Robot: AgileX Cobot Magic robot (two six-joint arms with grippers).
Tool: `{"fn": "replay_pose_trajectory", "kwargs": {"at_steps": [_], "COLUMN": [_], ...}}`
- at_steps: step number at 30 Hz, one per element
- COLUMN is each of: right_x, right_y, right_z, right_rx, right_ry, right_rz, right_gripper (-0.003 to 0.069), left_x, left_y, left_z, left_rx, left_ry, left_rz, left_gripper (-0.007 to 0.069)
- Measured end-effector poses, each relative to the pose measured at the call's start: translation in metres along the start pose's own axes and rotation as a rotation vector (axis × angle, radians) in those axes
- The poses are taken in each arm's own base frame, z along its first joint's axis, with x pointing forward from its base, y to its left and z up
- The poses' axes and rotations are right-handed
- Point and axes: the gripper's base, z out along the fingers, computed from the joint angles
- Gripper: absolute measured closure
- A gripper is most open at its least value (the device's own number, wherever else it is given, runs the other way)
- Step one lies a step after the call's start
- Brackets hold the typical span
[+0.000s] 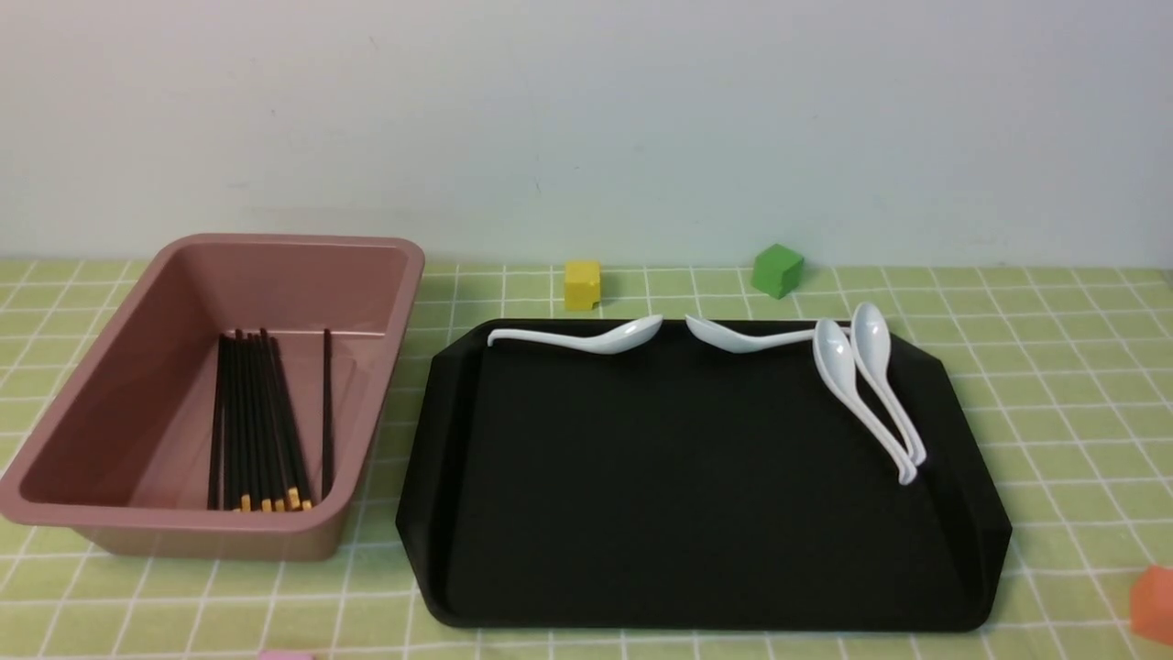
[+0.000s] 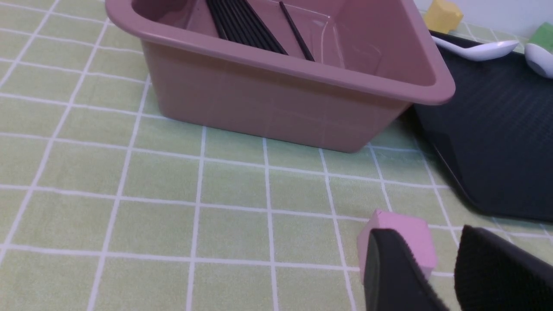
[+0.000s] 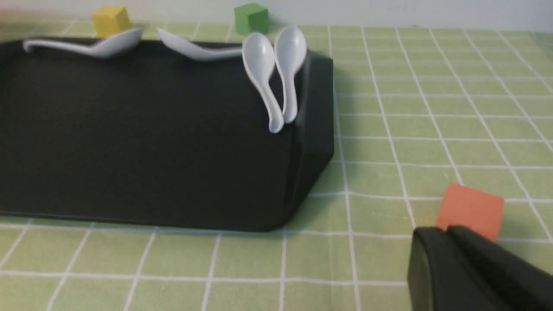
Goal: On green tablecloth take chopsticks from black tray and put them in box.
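- The chopsticks [image 1: 261, 422] all lie in the pink box [image 1: 110, 367], bundled lengthwise on its floor with their gold-banded ends toward the near wall; one stick lies apart at the bundle's 3 o'clock side. I judge the transfer done, since no black stick shows on the tray.
- The black tray [image 1: 696, 477] sits just beside the box, at its 3 o'clock, and holds only four white spoons [image 1: 871, 385] leaning along its far and right rim, which this task leaves alone.
- The left gripper [image 2: 436, 276] hangs low over the cloth near the box's near corner, fingers parted with a clear gap and nothing between them; a pink cube [image 2: 397, 237] sits just behind them.
- The right gripper [image 3: 449, 259] hangs off the tray's near right corner, fingers drawn almost together and holding nothing; an orange cube [image 3: 471, 209] lies just beyond.
- The left arm seems parked clear of the work; the right is still moving.
- The green tablecloth [image 1: 1054, 385], gridded in white, lies flat; a yellow cube [image 1: 583, 284] and a green cube [image 1: 777, 270] stand at the tray's 12 o'clock, before a plain pale wall.
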Motion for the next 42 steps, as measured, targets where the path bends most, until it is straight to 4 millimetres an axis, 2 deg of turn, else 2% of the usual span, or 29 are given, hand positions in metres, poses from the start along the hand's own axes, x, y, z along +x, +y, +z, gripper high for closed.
{"fn": "replay_pose_trajectory", "kwargs": {"at_steps": [42], "right_x": [0.0002], "right_y": [0.0001], "right_z": [-0.0003], "right_rx": [0.000], "right_ry": [0.009], "right_rz": [0.004], "right_gripper": [0.0549], "left_x": [0.0000], "left_y": [0.0000], "left_z": [0.0000], "left_rx": [0.000], "left_ry": [0.000], "left_rz": [0.000], "left_gripper": [0.0385]}}
